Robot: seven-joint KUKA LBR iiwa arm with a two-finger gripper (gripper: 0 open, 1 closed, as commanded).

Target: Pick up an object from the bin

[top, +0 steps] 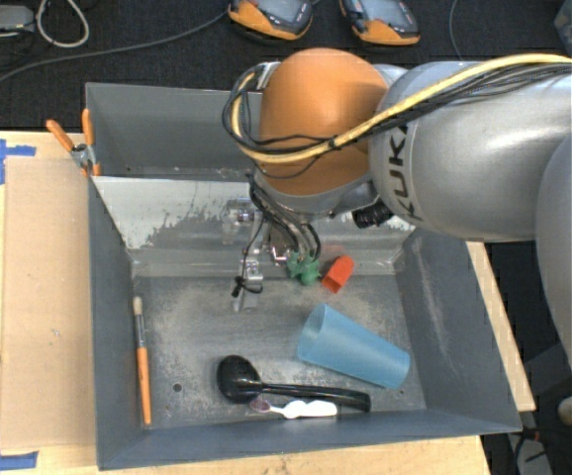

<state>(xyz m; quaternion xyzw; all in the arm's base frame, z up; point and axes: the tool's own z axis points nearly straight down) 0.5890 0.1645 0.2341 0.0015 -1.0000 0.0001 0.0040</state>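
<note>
Bin (108, 265), left to right.
- Left wall: an orange-handled brush (143, 364) lies along it, lengthwise.
- Front: a black ladle (238, 376), handle pointing right, with a small white piece (304, 411) touching its handle.
- Back middle: the gripper (248, 281) hangs over bare floor. I cannot tell how far it is open or whether it has hold of anything.
- Just right of the gripper: a green piece (303, 269), the nearest item, then an orange block (336, 273).
- Right front: a blue cup (353, 347) on its side.
</note>
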